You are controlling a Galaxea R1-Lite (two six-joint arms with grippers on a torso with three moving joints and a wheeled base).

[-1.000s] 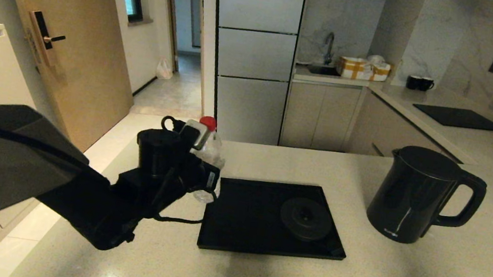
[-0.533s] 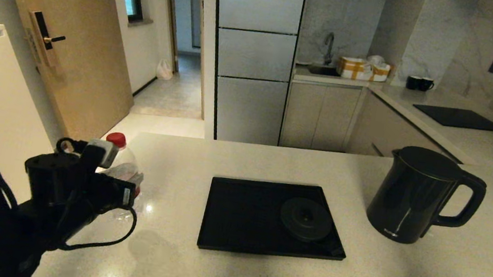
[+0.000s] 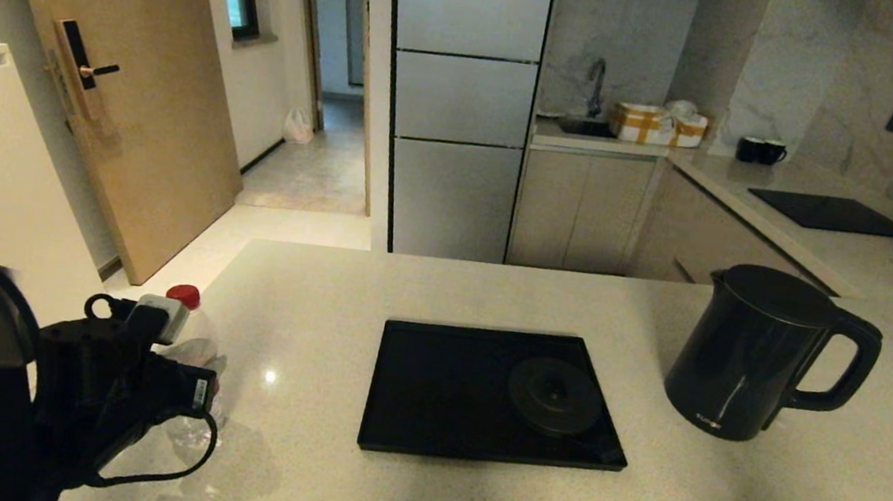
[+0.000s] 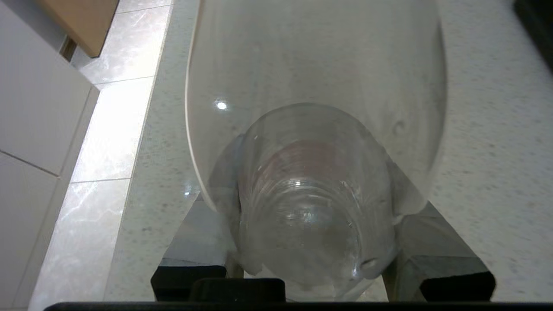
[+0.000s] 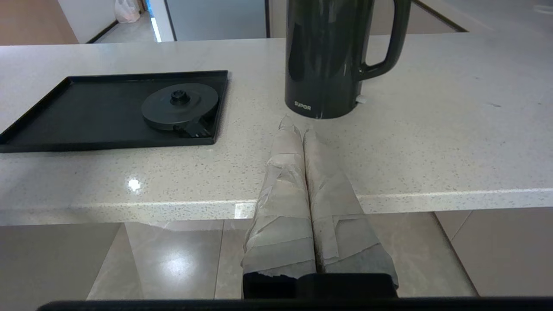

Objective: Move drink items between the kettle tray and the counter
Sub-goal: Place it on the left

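My left gripper point(image 3: 180, 375) is shut on the clear water bottle point(image 3: 194, 342), whose red cap point(image 3: 183, 295) points up. It holds the bottle low over the left end of the beige counter point(image 3: 315, 328), well left of the kettle tray point(image 3: 427, 395). I cannot tell whether the bottle touches the counter. In the left wrist view the bottle point(image 4: 311, 194) fills the gap between the fingers point(image 4: 203, 242). The tray carries only its round base disc point(image 3: 554, 397). The black kettle point(image 3: 751, 360) stands on the counter right of the tray. My right gripper point(image 5: 298, 127) is shut and empty, near the counter's front edge before the kettle point(image 5: 328, 56).
The counter's left edge drops to the tiled floor point(image 4: 108, 129) right beside the bottle. A black cooktop panel point(image 3: 831, 212) and two black mugs point(image 3: 760, 150) sit far back right. A wooden door point(image 3: 117, 69) stands at the left.
My left gripper has carried the bottle from the tray's left edge leftward, toward me and lower, to the counter's left end. Kettle and tray have not moved.
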